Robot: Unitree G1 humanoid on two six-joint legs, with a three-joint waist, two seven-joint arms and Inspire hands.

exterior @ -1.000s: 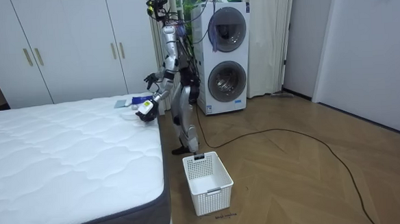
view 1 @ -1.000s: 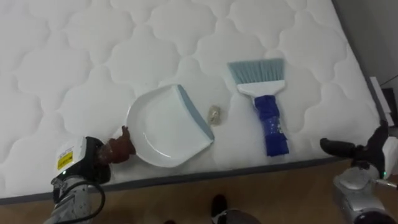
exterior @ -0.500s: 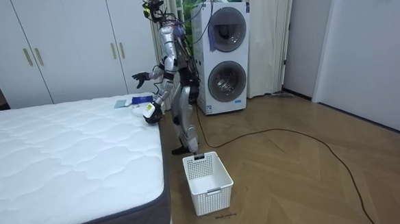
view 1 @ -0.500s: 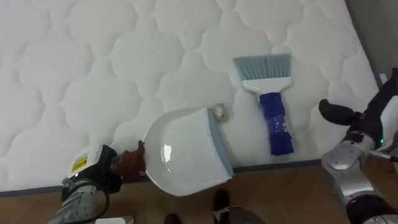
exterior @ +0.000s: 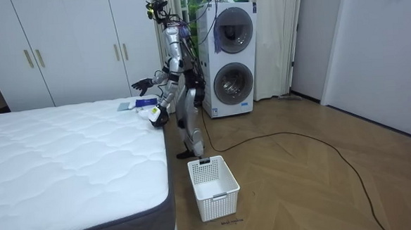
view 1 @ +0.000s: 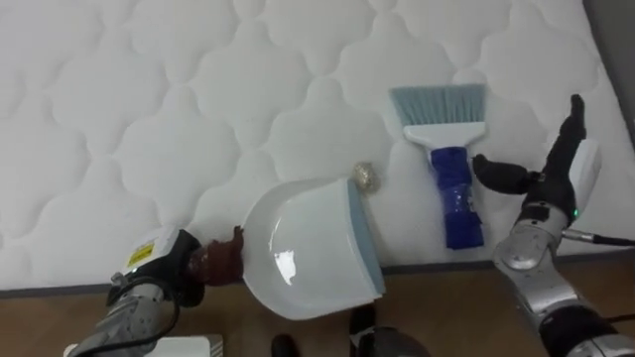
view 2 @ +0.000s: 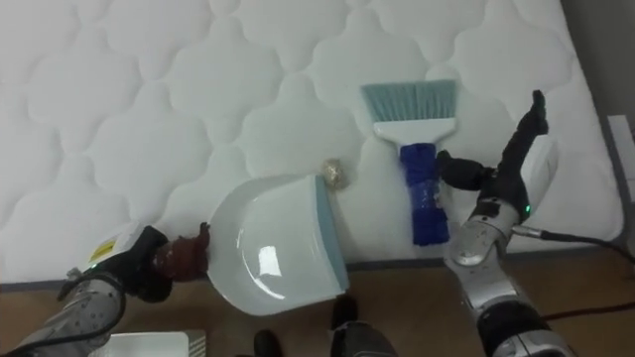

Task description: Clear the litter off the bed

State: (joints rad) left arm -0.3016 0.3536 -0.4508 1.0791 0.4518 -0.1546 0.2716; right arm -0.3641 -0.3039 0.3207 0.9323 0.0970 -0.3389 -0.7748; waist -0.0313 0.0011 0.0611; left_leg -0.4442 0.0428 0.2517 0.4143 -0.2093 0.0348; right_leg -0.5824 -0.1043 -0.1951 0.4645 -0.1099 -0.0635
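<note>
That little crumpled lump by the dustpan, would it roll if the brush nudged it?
Probably. The lump looks small and rounded, so it likely weighs little and may roll. The quilted mattress has dimples that might catch it. The dustpan sits right beside it, so a short push may suffice.

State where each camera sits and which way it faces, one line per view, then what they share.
Left eye view: on the robot's head, looking down at the mattress edge; left hand grips the dustpan by its handle, right hand open beside the brush.
Right eye view: same head, slightly to the right, same downward look; both forearms show.
Room view: standing some way off, facing wardrobes and washing machines; the whole robot stands at the mattress's far corner.
Shared: mattress, dustpan, brush.
</note>
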